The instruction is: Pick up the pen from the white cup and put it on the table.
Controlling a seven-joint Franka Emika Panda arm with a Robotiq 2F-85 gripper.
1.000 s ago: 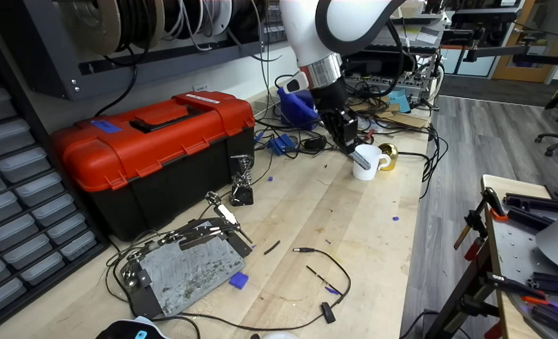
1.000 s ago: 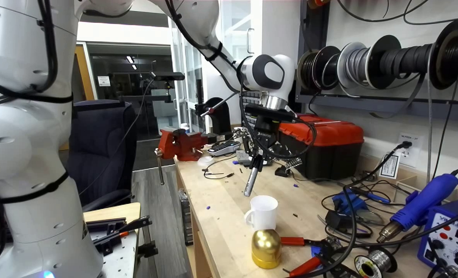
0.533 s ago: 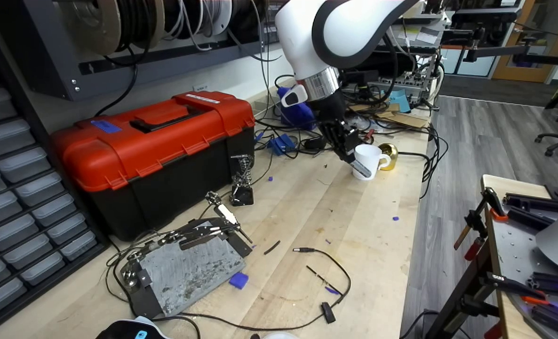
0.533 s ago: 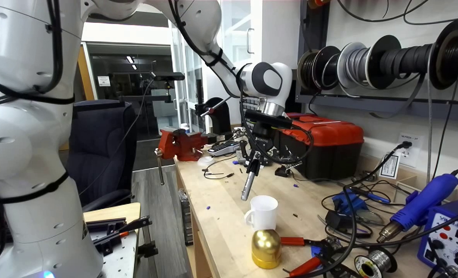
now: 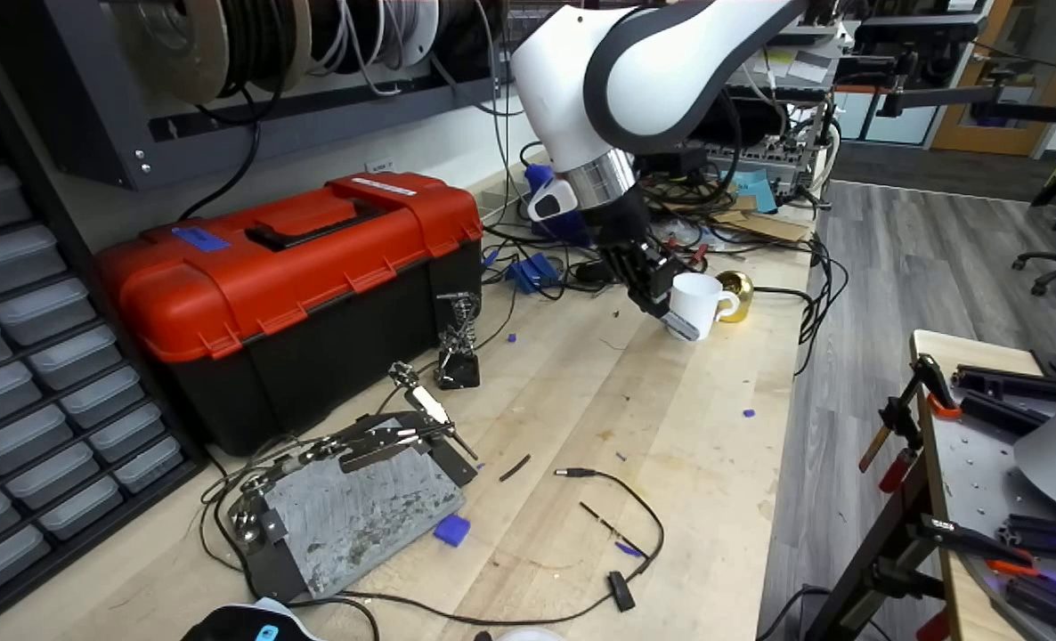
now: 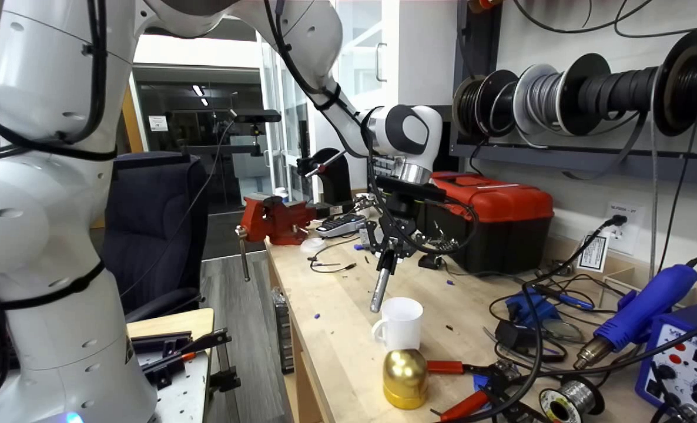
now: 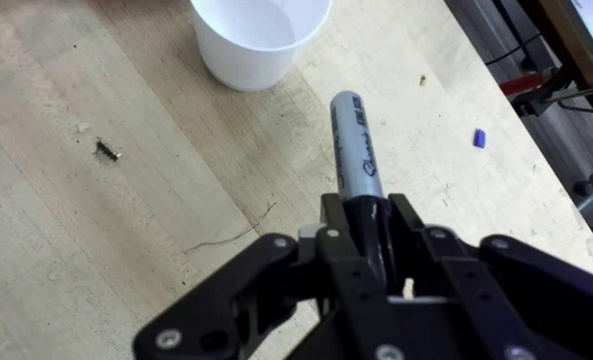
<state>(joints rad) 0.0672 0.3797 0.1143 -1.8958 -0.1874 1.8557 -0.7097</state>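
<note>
Well, the lift looks done, and the landing is left to play for!

Biggest first: the long pale-wood table (image 5: 706,427) is where this has to finish, and by my reading it hasn't yet. Over it hangs the black two-fingered end effector (image 7: 365,198), fingers drawn in on a catch. Next down, the small plain white cup (image 6: 402,323), handle to one side, stands upright on the table, its part surely played. Here's the star: the slim grey-barrelled marker pen (image 7: 356,150), pinched around its dark section by those fingers, tilted, outside the cup and near it. Is the tip touching the table? Can't tell from here. Left to do, I judge: lower it, lay it down, let go.

Out to the room! Grey plank floor (image 5: 902,276) runs alongside, and a dark padded office chair (image 6: 154,235) stands in the background. Back up on the table, the red-lidded black toolbox (image 5: 296,312) looms; the red metal bench vise (image 6: 275,220) stands by the edge in an exterior view; the shiny gold dome (image 6: 405,379) sits just beside the cup; and, tiniest of all, one little blue scrap (image 7: 479,138) shows in the wrist view.
</note>
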